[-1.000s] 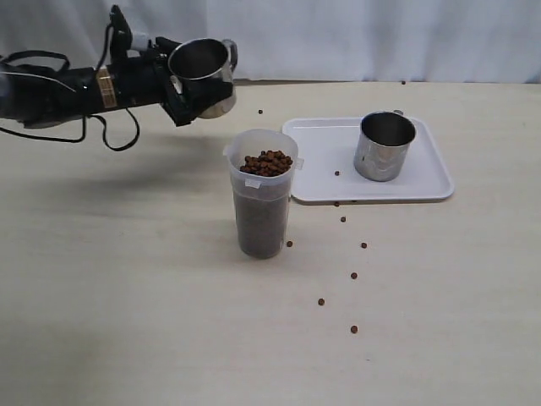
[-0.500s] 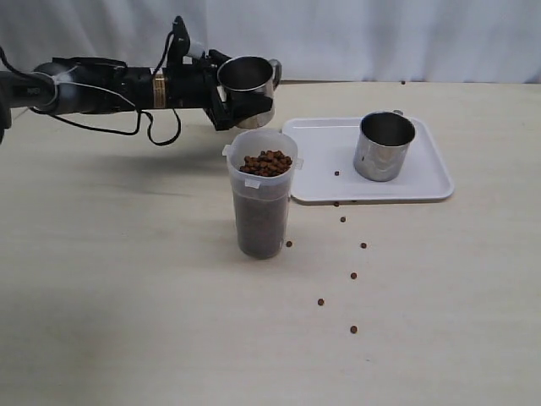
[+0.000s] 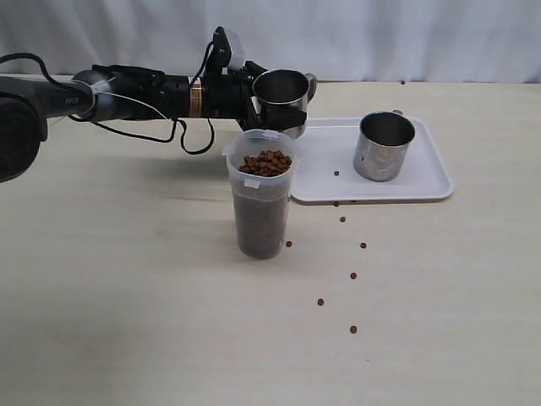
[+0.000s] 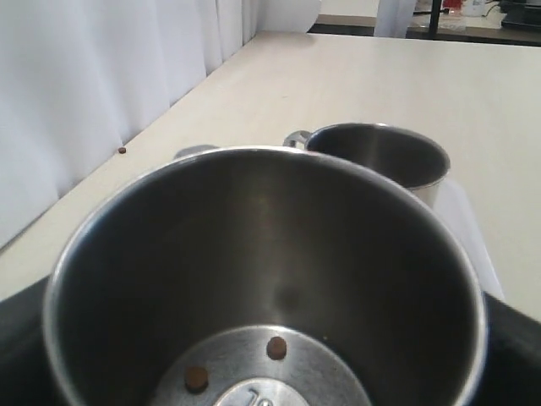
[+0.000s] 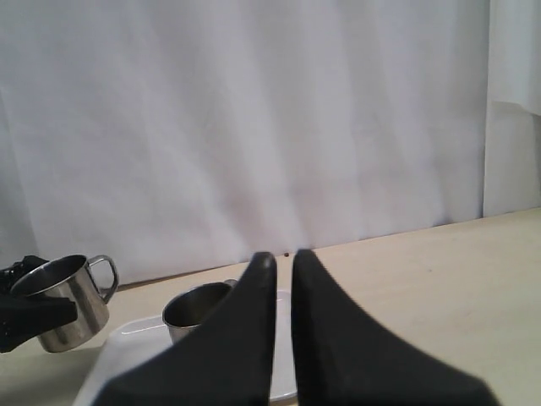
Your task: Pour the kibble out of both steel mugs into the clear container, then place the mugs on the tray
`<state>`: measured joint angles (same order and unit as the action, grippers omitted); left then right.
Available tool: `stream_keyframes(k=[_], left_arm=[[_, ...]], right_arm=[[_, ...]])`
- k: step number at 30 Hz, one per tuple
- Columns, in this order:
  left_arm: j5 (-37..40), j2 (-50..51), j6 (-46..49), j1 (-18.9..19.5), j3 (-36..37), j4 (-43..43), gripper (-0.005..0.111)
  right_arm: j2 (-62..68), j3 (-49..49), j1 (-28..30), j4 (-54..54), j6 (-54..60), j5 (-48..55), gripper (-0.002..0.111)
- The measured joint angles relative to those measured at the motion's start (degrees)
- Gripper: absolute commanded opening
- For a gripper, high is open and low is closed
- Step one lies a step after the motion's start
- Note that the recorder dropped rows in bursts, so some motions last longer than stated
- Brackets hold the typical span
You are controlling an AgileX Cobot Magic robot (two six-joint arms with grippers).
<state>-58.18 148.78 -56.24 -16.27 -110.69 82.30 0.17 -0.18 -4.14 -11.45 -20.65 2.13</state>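
- Exterior view: the left gripper (image 3: 254,101) reaches in from the left, clasped around the held steel mug (image 3: 282,95), a short, shiny cylinder with a loop handle. It carries the mug upright in the air just beyond the clear container (image 3: 262,211), a tall frosted plastic tumbler, and by the far-left corner of the tray (image 3: 427,184), which is flat, white and low-rimmed. Held upright, the mug looks done with pouring and bound for the tray.
- The kibble (image 3: 266,161), small dark-brown pellets, stops clearly below the container's rim (some room left). The other steel mug (image 3: 385,145) stands upright on the right part of the tray, so the left part looks like the spot for the carried one. Stray pellets (image 3: 353,276) dot the pale table (image 3: 127,296) near and right of the container.
- Left wrist view: the camera looks into the held steel mug (image 4: 270,271), and two pellets (image 4: 276,348) rest on its bottom. The other steel mug (image 4: 380,156) shows beyond its rim.
- Right wrist view: the right gripper (image 5: 284,271) has its fingers pressed together on nothing. It hangs well apart from both mugs, apparently keeping out of the way.
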Motion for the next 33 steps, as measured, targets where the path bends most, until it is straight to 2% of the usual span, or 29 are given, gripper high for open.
stream_keyframes(k=[10,20,33], left_arm=[[1.0,3.7,-1.3,-1.0,-4.8,-2.6,0.000],[2.3,4.2,-1.8,-1.0,-4.9,-2.7,0.000],[-10.1,4.2,-1.9,-1.1,-5.0,-1.7,0.000]], right_arm=[[0.0,0.0,0.0,0.0,0.0,0.0,0.005],[0.0,0.0,0.0,0.0,0.0,0.0,0.005],[0.0,0.0,0.0,0.0,0.0,0.0,0.005]])
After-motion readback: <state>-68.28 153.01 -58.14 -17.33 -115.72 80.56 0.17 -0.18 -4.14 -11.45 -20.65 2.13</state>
